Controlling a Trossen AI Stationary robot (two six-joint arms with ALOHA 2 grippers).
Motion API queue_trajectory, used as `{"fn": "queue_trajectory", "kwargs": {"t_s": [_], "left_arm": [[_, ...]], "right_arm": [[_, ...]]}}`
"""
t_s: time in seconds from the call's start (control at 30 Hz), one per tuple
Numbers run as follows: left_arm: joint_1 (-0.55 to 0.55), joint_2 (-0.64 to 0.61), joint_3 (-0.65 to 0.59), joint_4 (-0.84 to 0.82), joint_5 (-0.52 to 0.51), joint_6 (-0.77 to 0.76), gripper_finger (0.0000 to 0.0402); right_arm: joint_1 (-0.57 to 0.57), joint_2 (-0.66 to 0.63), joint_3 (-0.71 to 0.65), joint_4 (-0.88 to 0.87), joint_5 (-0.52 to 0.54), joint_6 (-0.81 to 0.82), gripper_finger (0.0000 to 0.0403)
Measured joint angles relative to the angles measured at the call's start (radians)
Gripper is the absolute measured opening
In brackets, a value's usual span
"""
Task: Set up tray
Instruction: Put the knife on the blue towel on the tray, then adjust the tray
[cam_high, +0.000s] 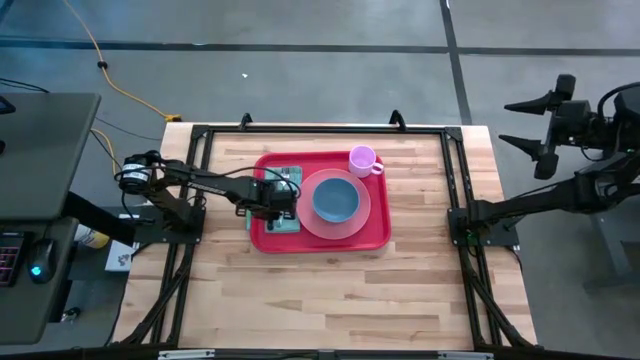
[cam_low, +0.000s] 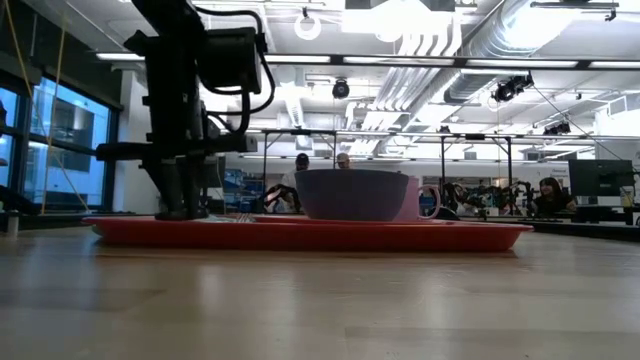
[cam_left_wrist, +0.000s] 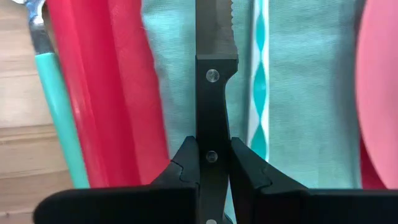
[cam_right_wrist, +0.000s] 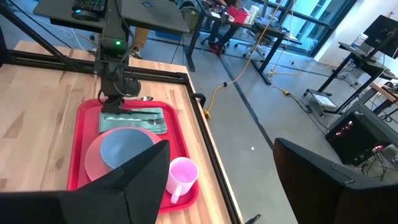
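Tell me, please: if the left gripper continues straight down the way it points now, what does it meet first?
Probably the teal napkin on the red tray: the left gripper, shut on the knife, points down right above it.

The left gripper (cam_high: 283, 195) stands over the tray's (cam_high: 375, 238) left portion, closed on a knife (cam_left_wrist: 213, 74) whose blade points ahead of the fingers. Beneath it lies a napkin (cam_high: 288, 222). To its right sits a plate (cam_high: 372, 212) carrying a bowl (cam_high: 336, 199). Beyond the plate, at the far rim, stands a mug (cam_high: 362, 159).
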Motion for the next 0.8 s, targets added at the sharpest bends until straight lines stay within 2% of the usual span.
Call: {"fn": "queue_trajectory", "kwargs": {"t_s": [0.2, 0.3, 0.4, 0.8], "left_arm": [[0.000, 0.000, 0.000, 0.031, -0.004, 0.010, 0.0158], [0.000, 0.000, 0.000, 0.026, -0.005, 0.008, 0.0187], [0.000, 0.000, 0.000, 0.027, -0.005, 0.008, 0.0197], [0.000, -0.012, 0.003, 0.064, -0.068, 0.008, 0.0194]], "right_arm": [[0.000, 0.000, 0.000, 0.000, 0.000, -0.004, 0.0266], [0.000, 0.000, 0.000, 0.000, -0.003, -0.004, 0.0266], [0.000, 0.000, 0.000, 0.000, -0.003, -0.004, 0.0266], [0.000, 0.000, 0.000, 0.000, -0.003, -0.011, 0.0266]]}}
